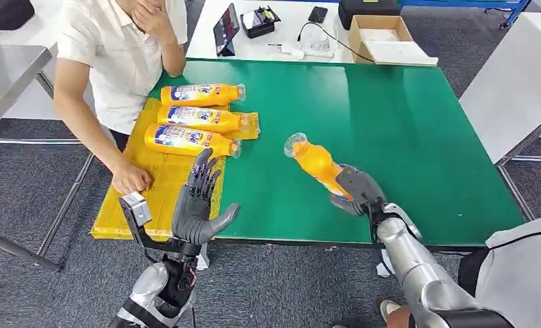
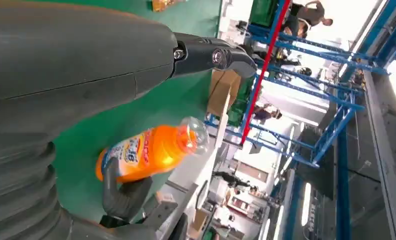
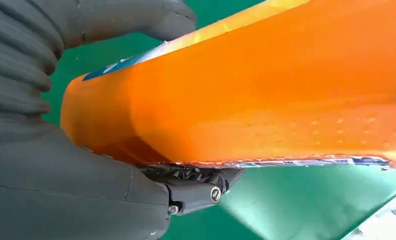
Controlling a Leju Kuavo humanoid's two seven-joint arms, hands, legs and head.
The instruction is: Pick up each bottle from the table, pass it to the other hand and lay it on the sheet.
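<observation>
The right hand [image 1: 356,191] holds an orange bottle [image 1: 317,164] by its bottom end. The bottle is tilted, and its clear cap points toward ten o'clock, up over the green tabletop [image 1: 404,123]. Close up from the right wrist, the grey thumb [image 3: 131,20] lies on one side of the bottle [image 3: 266,95] and the dark fingers [image 3: 196,185] wrap under the other side.

The left hand [image 1: 198,205] holds nothing. It stands up with the fingers apart and the palm turned toward the bottle, near the tabletop's front edge at about seven o'clock. From the left wrist, the held bottle [image 2: 151,150] shows beyond that hand's dark fingers [image 2: 211,55].

A yellow sheet [image 1: 151,198] lies on the tabletop's left side. Three more orange bottles [image 1: 192,116] lie on their sides on it, one beside the next, caps pointing to three o'clock.

A person in a white shirt [image 1: 117,61] stands at nine o'clock, with one hand resting on the sheet. A cardboard box [image 1: 380,34] sits on a white table at about one o'clock.
</observation>
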